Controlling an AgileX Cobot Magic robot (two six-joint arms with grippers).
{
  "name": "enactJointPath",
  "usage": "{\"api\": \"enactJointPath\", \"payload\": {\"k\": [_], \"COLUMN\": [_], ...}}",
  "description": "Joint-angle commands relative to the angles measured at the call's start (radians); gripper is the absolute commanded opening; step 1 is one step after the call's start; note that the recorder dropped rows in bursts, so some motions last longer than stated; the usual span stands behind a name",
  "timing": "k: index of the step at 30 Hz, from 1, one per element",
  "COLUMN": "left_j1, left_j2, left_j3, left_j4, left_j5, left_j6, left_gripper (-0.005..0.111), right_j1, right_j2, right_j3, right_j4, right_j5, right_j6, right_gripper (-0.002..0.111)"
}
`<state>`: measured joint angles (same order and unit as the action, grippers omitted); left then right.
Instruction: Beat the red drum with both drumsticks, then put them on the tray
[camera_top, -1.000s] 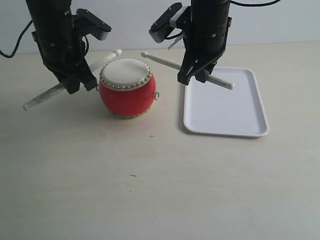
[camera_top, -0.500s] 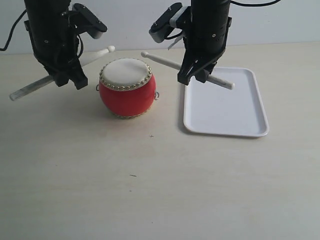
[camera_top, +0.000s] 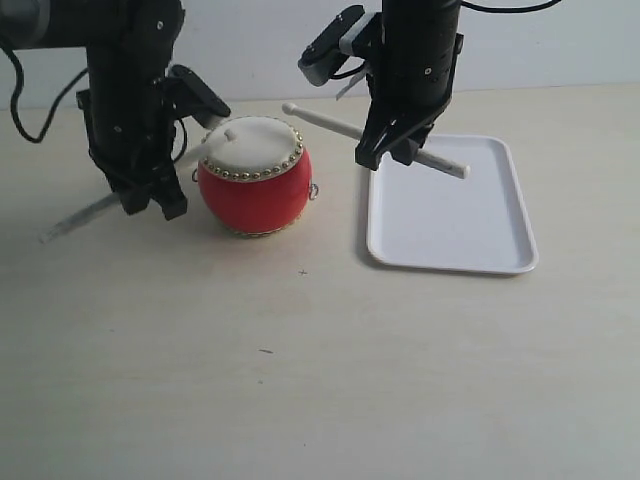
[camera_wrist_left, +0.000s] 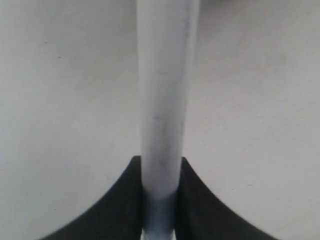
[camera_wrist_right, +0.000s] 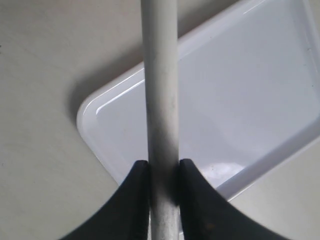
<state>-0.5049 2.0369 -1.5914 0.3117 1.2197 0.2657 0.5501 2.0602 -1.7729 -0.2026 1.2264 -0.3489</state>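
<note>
The red drum (camera_top: 253, 177) with its cream skin stands left of the white tray (camera_top: 450, 240). My left gripper (camera_top: 150, 200) is shut on one drumstick (camera_top: 75, 220), whose rounded tip rests on the drum skin near the far left rim. That same left stick (camera_wrist_left: 162, 100) runs straight out between the black fingers (camera_wrist_left: 125, 200) over bare table. My right gripper (camera_top: 385, 150) is shut on the other drumstick (camera_top: 320, 118), held level above the tray's left end, its tip behind the drum. In the right wrist view this stick (camera_wrist_right: 160, 90) crosses the tray's corner (camera_wrist_right: 100, 107).
Pale tabletop (camera_top: 300, 380) stretches in front of the drum and the tray. A light wall stands behind both arms.
My left arm swung down and right, bringing its stick's tip from above the drum onto the skin. The right arm and its stick stayed still.
</note>
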Motion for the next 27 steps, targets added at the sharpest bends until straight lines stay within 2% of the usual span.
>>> {"api": "enactJointPath", "payload": {"k": [1,9,15,27], "left_j1": [-0.004,-0.004,-0.004,-0.004], "left_j2": [-0.127,-0.239,-0.245,-0.244], "left_j3": [-0.005,-0.005,-0.005,-0.005], "left_j4": [0.033,0.024,0.024,0.016], "left_j5": [0.001,0.001,0.001,0.001], "left_j6": [-0.017,-0.019,-0.019,-0.041], "left_gripper": [0.000,0.000,0.000,0.000], "right_j1": [-0.005,-0.003,-0.003,-0.003], "right_j2": [-0.003,-0.003,-0.003,0.104], "right_j3": [0.000,-0.049,-0.102,-0.076], "right_j4": [-0.037,-0.032,0.054,0.154], "right_j5": [-0.005,-0.005,-0.005,-0.005], "right_j6": [-0.008,0.021,0.021,0.015], "right_gripper": [0.000,0.000,0.000,0.000]}}
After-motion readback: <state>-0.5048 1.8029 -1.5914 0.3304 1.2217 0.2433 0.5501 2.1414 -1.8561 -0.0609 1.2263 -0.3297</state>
